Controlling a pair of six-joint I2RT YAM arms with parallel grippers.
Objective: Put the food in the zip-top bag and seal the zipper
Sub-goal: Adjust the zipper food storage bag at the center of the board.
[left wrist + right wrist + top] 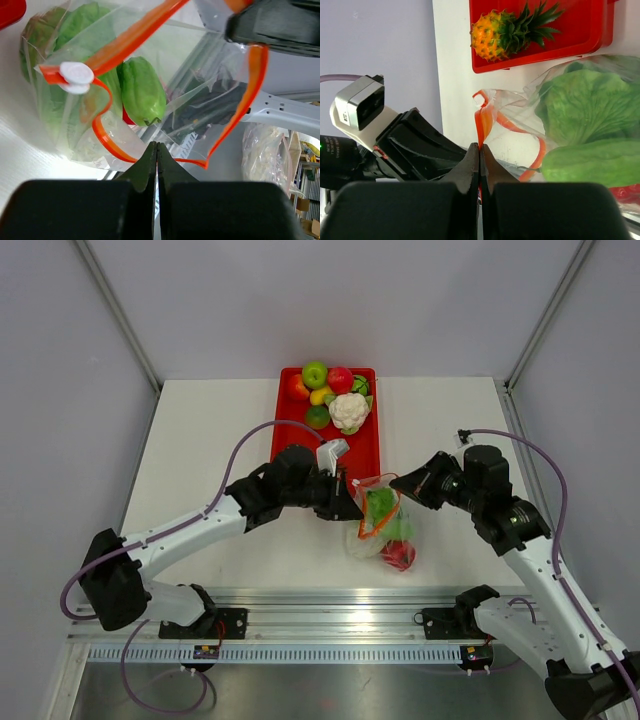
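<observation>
Left fingers (147,162) shut empty beside and right fingers (470,165) clenched on zipper (132,39), nine and three o'clock of the zip-top bag (365,540); film looks limp, slippery, so grip the stiffer strip.

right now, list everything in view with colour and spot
tray: 1, red, far middle of table
green apple and red apple: 1 each, tray's far end
other small fruit: a few, orange-red, yellow, green, beside the apples
cauliflower: 1, white, in tray
pineapple: 1, orange, green crown, tray's near end
zip-top bag: 1, clear, just near of tray, mouth open
zipper: 1, orange-red, white slider at one end, unsealed
lettuce, cucumber: 1 each, green, in bag
tomato: 1, red, in bag
left gripper, right gripper: black, right shut on bag's rim, left shut empty beside it
</observation>
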